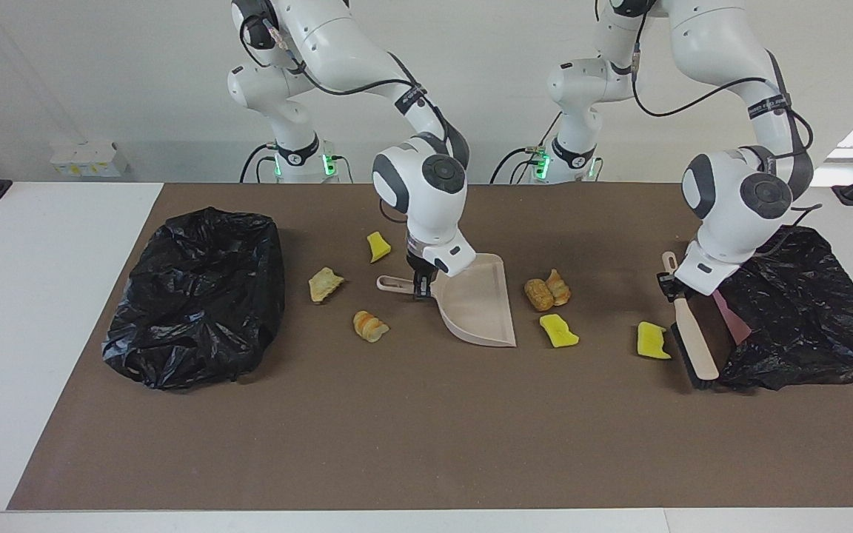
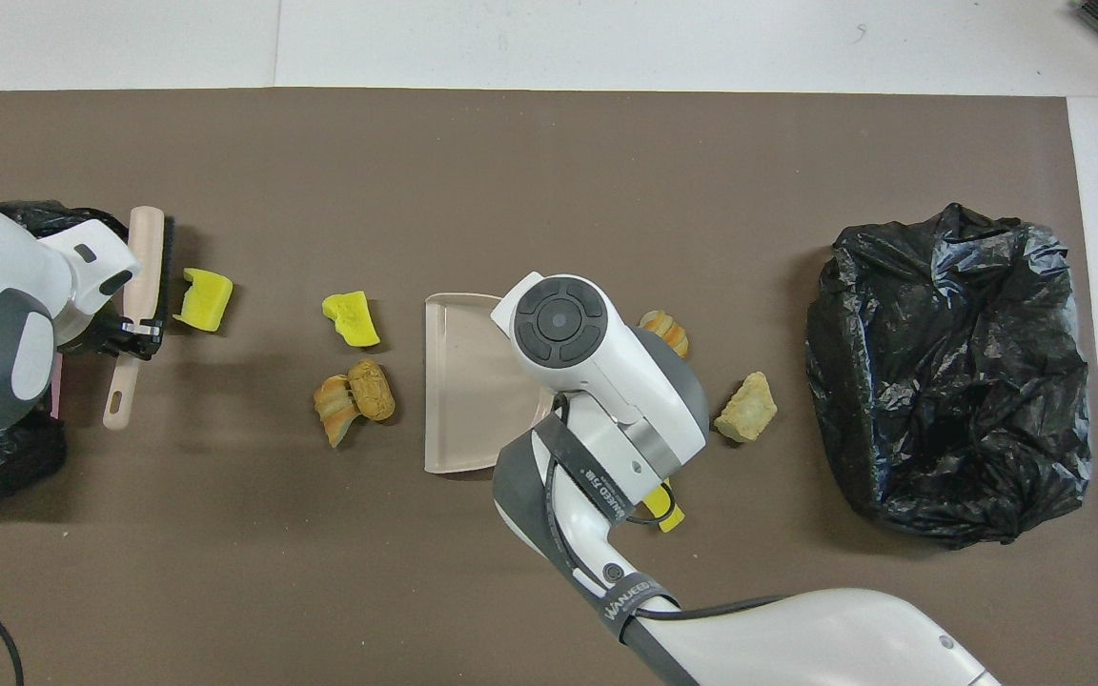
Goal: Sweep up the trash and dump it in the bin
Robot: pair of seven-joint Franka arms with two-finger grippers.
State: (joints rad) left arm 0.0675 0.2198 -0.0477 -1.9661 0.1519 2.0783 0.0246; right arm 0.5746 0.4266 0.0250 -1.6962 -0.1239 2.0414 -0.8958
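Brown matting covers the tabletop (image 1: pixel 426 444). Two black bags lie on it, the bin (image 1: pixel 197 296) at the right arm's end and another bag (image 1: pixel 811 318) at the left arm's end. Between them the dustpan (image 1: pixel 482 307) rests flat and empty; the right gripper (image 1: pixel 422 285) is clamped on its handle. The left gripper (image 1: pixel 674 285) is clamped on the brush (image 1: pixel 693 340), just beside one yellow scrap. All trash (image 1: pixel 560 331), seven scraps, lies scattered on both sides of the dustpan. I judge that sweeping is hardly begun and dumping is all left.
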